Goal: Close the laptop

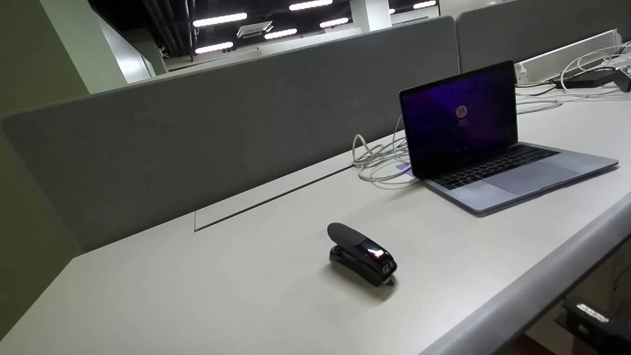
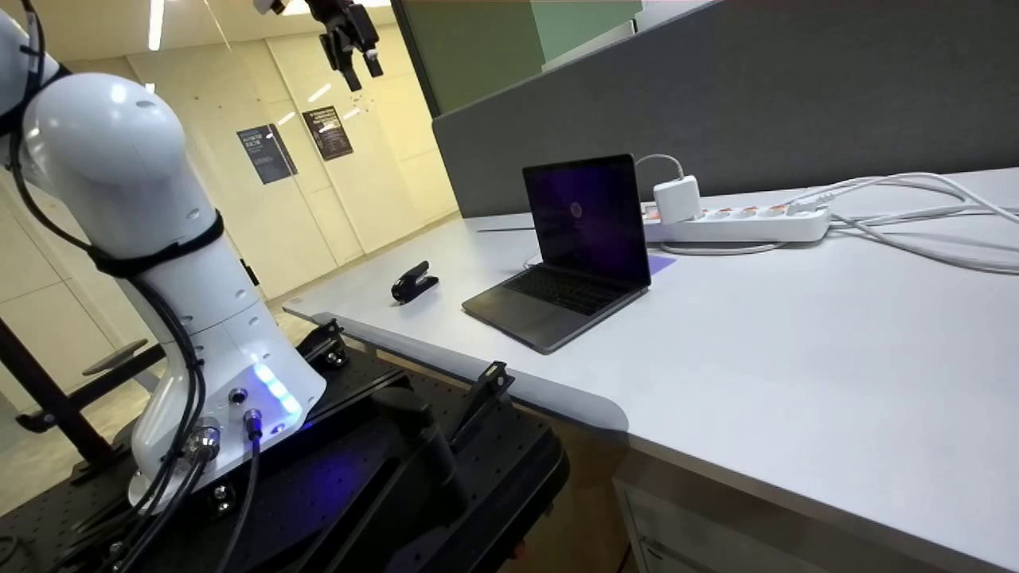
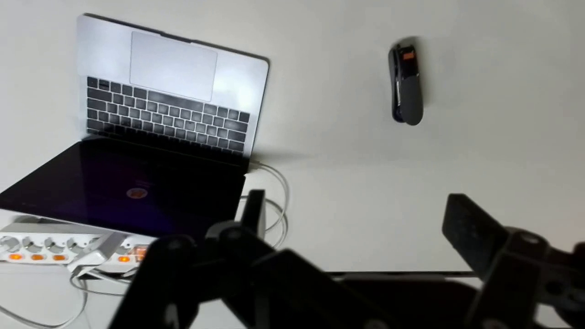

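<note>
The silver-grey laptop stands open on the white desk in both exterior views [image 1: 493,170] [image 2: 581,239]. Its lid is raised and leans back a little, and the screen glows purple. In the wrist view the laptop [image 3: 167,123] is at the left, seen from above, with keyboard and trackpad uncovered. My gripper [image 2: 363,76] is high above the desk in an exterior view, well up from the laptop. In the wrist view the gripper's fingers [image 3: 356,198] are spread wide with nothing between them. The left finger appears beside the lid's edge, but no contact shows.
A black stapler [image 1: 362,254] lies on the desk beside the laptop, also in the wrist view [image 3: 406,87]. A white power strip [image 2: 748,229] with a charger [image 2: 677,199] and cables stands behind the lid. A grey partition [image 1: 246,133] borders the desk's back.
</note>
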{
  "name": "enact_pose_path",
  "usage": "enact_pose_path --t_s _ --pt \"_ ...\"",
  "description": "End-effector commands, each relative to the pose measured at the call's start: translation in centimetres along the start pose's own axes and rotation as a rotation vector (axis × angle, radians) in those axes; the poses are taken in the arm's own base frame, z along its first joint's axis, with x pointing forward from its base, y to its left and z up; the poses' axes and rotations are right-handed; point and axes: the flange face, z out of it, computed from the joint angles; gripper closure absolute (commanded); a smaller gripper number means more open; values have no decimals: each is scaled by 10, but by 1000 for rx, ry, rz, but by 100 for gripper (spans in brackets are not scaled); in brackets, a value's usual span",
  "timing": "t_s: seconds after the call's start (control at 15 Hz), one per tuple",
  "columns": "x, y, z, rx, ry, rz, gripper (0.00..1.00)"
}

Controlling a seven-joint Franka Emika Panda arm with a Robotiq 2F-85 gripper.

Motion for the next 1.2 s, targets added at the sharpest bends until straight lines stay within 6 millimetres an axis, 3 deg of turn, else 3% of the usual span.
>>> enact_pose_path --t_s 0.0,0.53,0.8,0.87,1.13 --pt "20 30 13 -28 67 116 0" --pt "74 88 73 -29 216 240 0" --pt "90 116 103 -17 229 286 0" --pt "85 107 98 -16 220 233 0" --pt "90 119 110 -14 212 257 0"
